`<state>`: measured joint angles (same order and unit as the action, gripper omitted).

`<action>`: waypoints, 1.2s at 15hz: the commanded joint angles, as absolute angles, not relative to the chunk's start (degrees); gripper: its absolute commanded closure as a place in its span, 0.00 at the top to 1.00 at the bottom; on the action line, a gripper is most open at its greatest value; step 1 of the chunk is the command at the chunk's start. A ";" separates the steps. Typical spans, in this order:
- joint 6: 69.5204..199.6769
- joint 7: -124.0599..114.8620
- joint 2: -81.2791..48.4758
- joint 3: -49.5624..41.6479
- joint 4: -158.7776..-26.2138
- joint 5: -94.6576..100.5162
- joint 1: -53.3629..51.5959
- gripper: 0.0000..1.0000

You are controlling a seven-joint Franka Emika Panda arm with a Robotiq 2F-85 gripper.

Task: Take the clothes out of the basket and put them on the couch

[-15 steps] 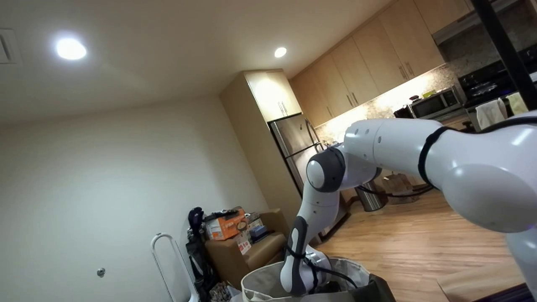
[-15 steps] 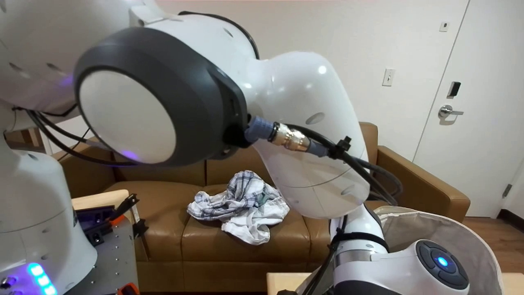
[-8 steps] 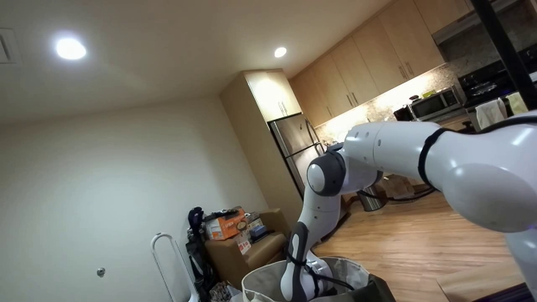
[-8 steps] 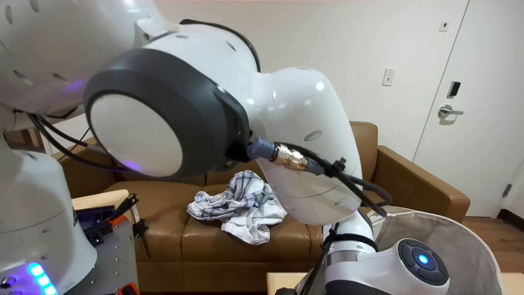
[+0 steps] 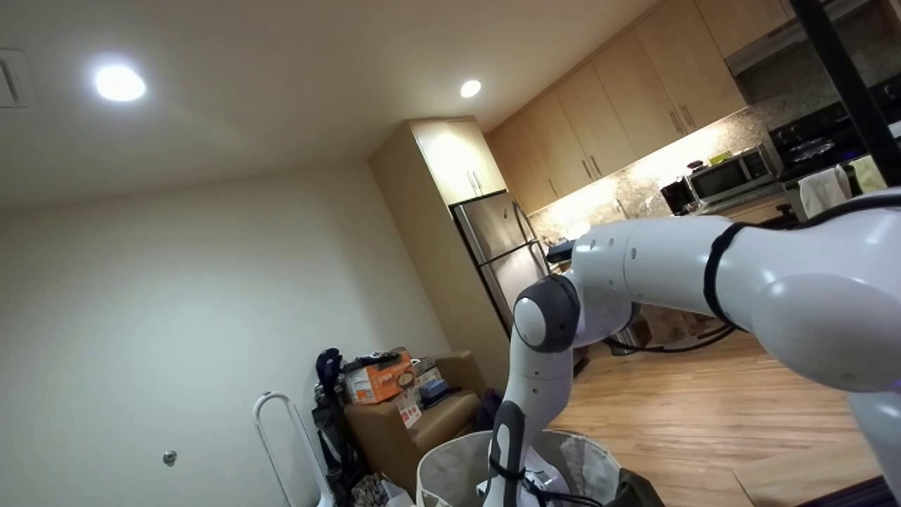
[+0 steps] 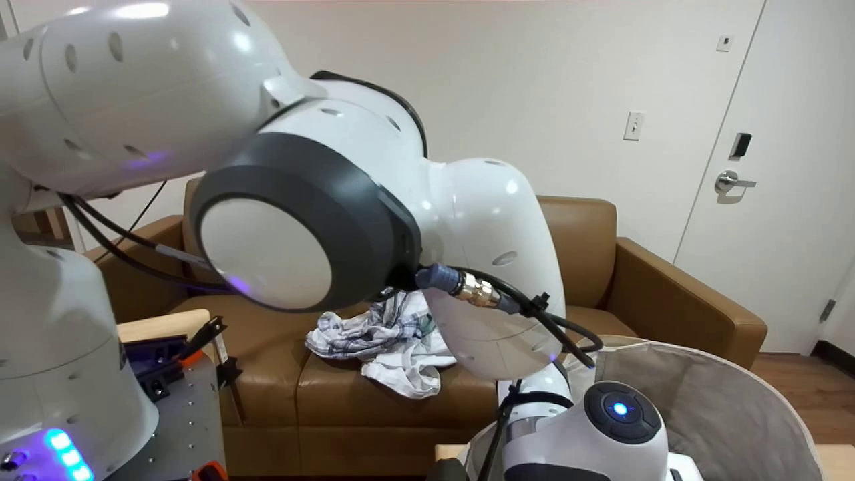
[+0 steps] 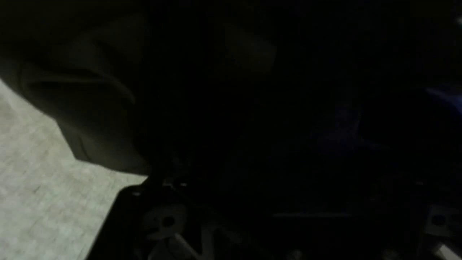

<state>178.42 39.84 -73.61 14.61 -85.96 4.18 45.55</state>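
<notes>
Can see pale wall [image 5: 211,303] filling much of an exterior view, w/ light-wood kitchen cabs [image 5: 626,98] upper R & wood floor [image 5: 690,394] below

Then brown couch [image 6: 267,354] across bkgd in an exterior view, partly hidden behind robot arm [image 6: 494,227]; have arm bent downward in both exterior views

Also pale door [image 6: 781,167] far R of that couch, & in an exterior view steel fridge [image 5: 493,220] next to the cabs, plus brown seat [image 5: 383,436] near the wall

Next round pale basket [image 6: 735,401], mouth up, in both exterior views w/ arm's wrist end dipped inside; on near side of couch, toward R end as pictured, w/ light-wood surface [image 6: 838,461] showing either side, can't tell if standing on it

Smaller: heap of clothes [image 6: 394,341], plaid & white, crumpled on couch seat, partly behind arm from this angle

Also dark olive material [image 5: 633,489] at basket's edge in an exterior view, can't tell if clothing or part of basket

Then orange box [image 5: 383,380] on brown seat & microwave [image 5: 728,176] below the cabs, both in an exterior view

In wrist view, v dark overall, can make out fold of dull fabric [image 7: 101,108] at L, edged by pale speckled surface [image 7: 39,180] lower L

Then gripper [image 7: 292,191] along bottom of that view, w/ fingers spread wide apart, too dark btwn to tell if holding any cloth

Smallest: metal handle [image 6: 733,182] on pale door & light switch [image 6: 634,125] L of door, both in an exterior view
</notes>
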 commanded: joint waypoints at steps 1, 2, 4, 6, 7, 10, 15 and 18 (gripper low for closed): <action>187.19 38.41 -75.70 13.50 -85.61 9.03 45.11 0.74; 187.46 37.86 -75.79 13.50 -85.56 9.88 45.23 0.68; 186.25 36.47 -76.03 14.00 -85.53 10.88 45.87 0.54; 184.52 35.98 -76.71 14.13 -85.21 11.81 46.10 0.41; 183.91 35.39 -76.88 13.67 -85.24 11.81 45.72 0.33; 180.36 34.18 -76.53 12.51 -85.23 11.56 45.10 0.15; 170.12 35.49 -74.31 14.94 -84.82 9.78 46.78 0.05; 164.16 37.23 -71.70 18.00 -85.35 7.87 48.88 0.10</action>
<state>169.57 36.43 -74.28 14.98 -84.02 9.29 46.42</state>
